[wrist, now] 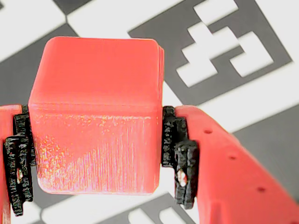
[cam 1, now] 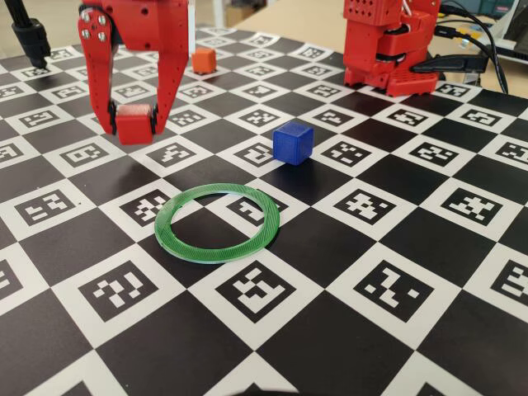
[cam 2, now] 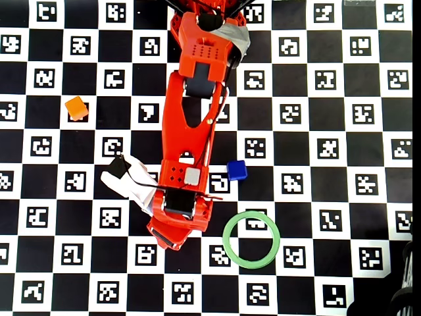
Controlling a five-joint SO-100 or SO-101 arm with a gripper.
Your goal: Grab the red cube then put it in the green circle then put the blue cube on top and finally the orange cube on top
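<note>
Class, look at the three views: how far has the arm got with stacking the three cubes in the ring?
Done: the red cube is grasped, clamped in the end effector and lifted clear of the board. In hand: carrying it to the green circle, which is empty. Left: placing it there, then stacking the blue cube and the orange cube, both untouched on the board.

No readable text, brand, label or number is seen in any view. Only black-and-white square fiducial markers [cam 1: 262, 290] are printed in the white squares of the checkerboard mat [cam 2: 381, 79]; these are coded patterns, not legible characters. Nothing is printed on the cubes, ring or arm.
</note>
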